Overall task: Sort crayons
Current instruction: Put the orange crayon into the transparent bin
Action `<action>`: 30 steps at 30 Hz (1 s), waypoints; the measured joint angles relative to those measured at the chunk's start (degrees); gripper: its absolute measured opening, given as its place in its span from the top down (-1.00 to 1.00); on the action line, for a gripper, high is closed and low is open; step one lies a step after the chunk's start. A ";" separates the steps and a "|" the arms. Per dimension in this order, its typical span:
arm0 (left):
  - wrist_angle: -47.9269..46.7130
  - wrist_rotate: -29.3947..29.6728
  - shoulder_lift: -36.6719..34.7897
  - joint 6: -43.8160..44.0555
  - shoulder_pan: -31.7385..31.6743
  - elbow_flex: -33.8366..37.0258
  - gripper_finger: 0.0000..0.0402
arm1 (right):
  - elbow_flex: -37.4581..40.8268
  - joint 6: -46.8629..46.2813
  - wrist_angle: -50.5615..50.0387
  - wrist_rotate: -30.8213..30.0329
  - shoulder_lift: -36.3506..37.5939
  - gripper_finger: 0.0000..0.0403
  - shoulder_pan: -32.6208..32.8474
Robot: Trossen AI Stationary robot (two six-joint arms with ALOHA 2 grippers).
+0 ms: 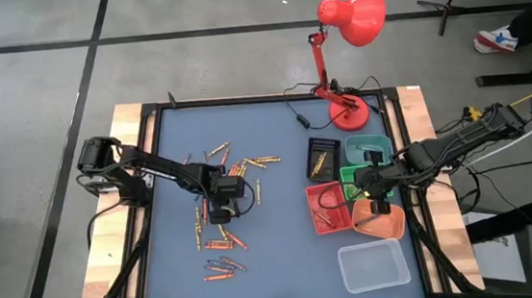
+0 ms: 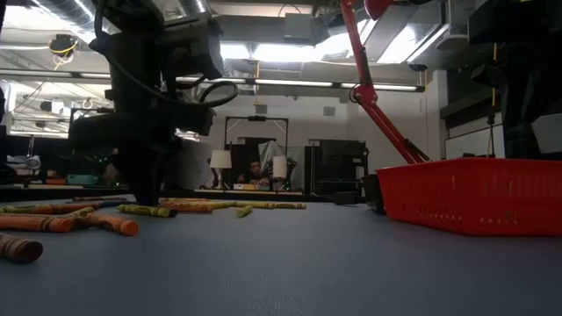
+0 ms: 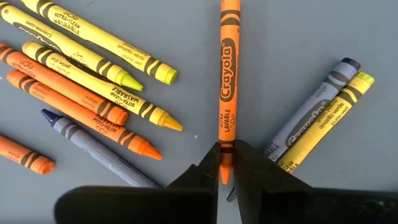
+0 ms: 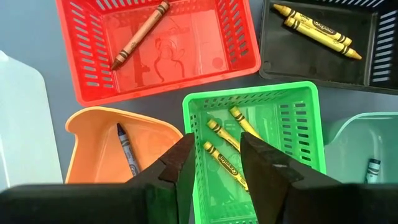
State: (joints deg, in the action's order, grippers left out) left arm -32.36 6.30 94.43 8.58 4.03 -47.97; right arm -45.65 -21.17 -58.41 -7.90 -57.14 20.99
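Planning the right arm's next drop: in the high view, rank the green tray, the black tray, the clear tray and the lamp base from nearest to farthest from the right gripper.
From the right gripper:
1. Green tray, right beside it, on its lamp side.
2. Black tray, toward the table's middle; the clear tray, at the near edge, is too close to call against it.
3. Lamp base, at the far edge.

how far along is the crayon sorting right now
Early on. A few crayons are binned: one in the red tray, yellow ones in the black tray and green tray, one in the orange tray. In hand: the left end effector has closed on an orange crayon. The right end effector hovers open over the trays. Most crayons remain scattered on the mat.
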 joint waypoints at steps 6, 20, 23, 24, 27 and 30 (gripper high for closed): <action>1.00 0.11 -0.01 0.27 0.01 0.02 0.94 | 0.00 0.02 1.64 0.00 0.00 0.37 -0.02; 23.32 -0.44 0.00 1.81 1.42 -4.31 0.94 | 0.00 0.07 16.91 0.02 -0.09 0.37 -0.02; 34.12 -0.44 0.00 1.87 1.42 -4.50 0.94 | 0.00 0.27 20.10 0.00 -0.09 0.37 0.00; 37.67 -0.44 -0.01 1.85 1.42 -4.50 0.94 | 0.00 0.55 21.12 0.01 -0.09 0.37 -0.01; 48.39 -0.44 -0.02 1.81 1.42 -4.50 0.94 | 0.00 2.87 24.65 -0.07 -0.09 0.37 0.00; 55.48 -0.94 -0.09 0.64 1.42 -4.52 0.94 | 0.00 7.98 29.16 -0.57 -0.09 0.37 -0.02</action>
State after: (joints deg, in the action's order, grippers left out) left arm 23.12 5.37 94.35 9.22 5.45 -52.49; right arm -45.65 -13.19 -29.25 -8.47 -57.23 20.97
